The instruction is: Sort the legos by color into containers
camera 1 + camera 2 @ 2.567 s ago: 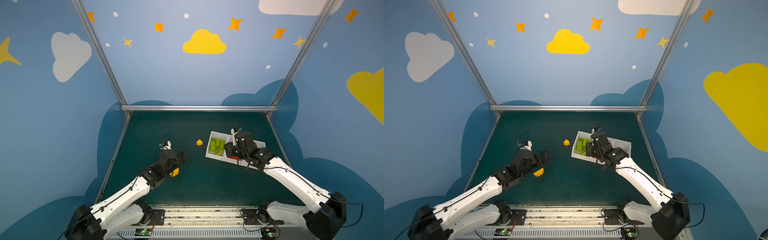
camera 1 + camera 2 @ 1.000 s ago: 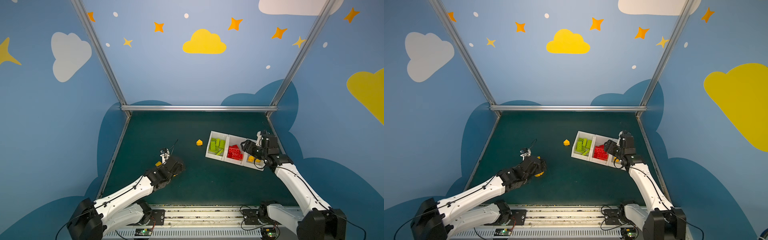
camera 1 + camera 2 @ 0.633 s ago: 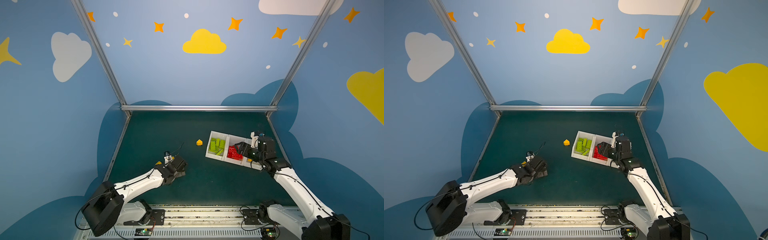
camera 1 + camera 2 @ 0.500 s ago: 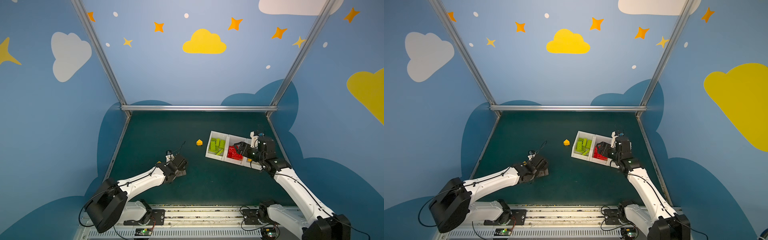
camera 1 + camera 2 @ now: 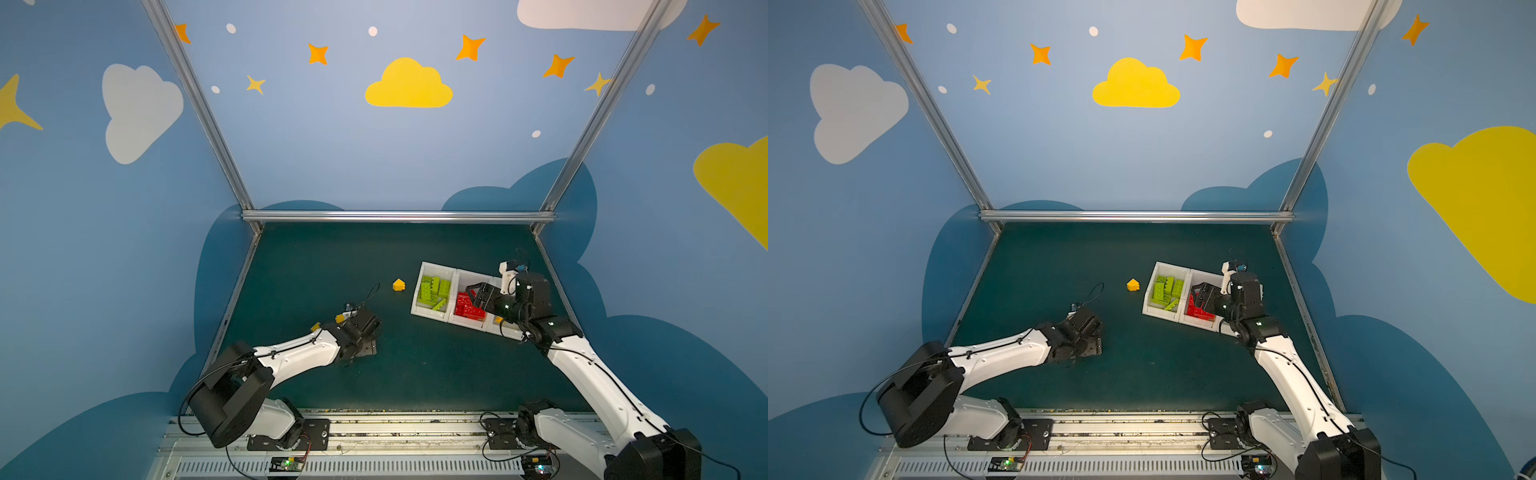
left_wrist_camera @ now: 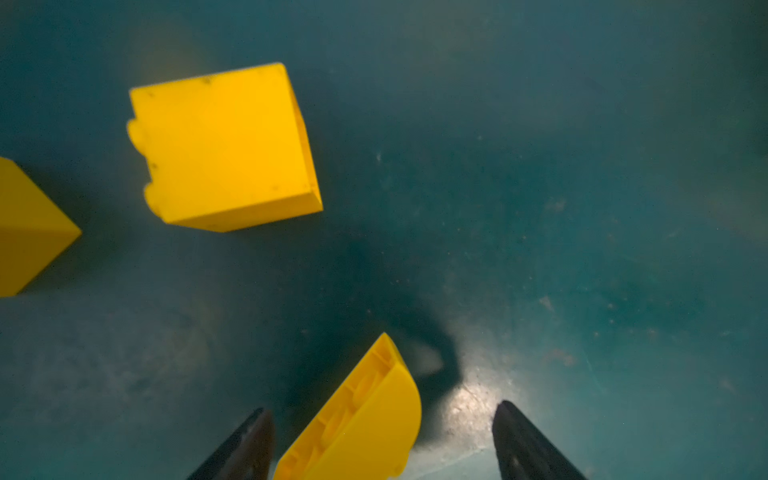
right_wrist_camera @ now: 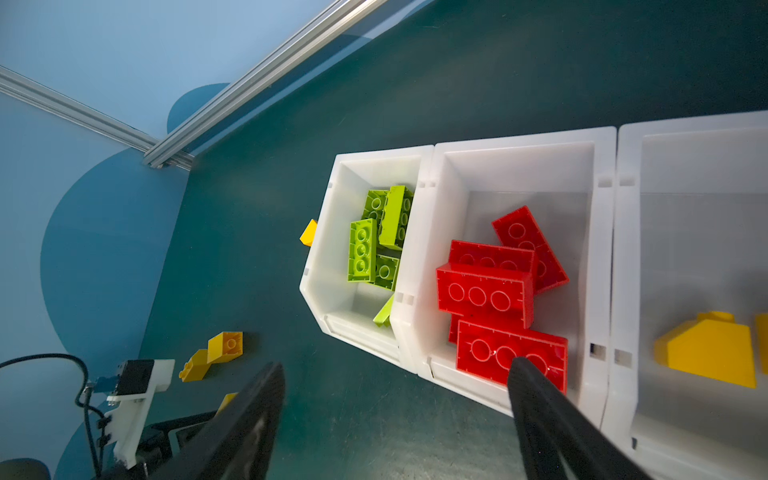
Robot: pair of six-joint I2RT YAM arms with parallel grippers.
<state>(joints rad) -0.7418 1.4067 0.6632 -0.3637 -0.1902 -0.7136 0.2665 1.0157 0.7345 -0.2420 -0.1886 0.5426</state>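
Legos (image 6: 224,145) are coming under my left gripper (image 6: 382,409), spread jaws now straddling one, while my right gripper (image 7: 397,365), spread and empty, is drifting back over the bins (image 7: 519,143).

No word, number, brand or sign can be read in any view. The walls (image 5: 332,158) carry only painted clouds (image 5: 409,85) and stars (image 5: 318,54). The red bricks (image 7: 484,293), green bricks (image 7: 362,249) and white bins (image 7: 519,139) show bare plastic, and any marking on the small circuit board (image 5: 286,463) at the front rail is too small to read.
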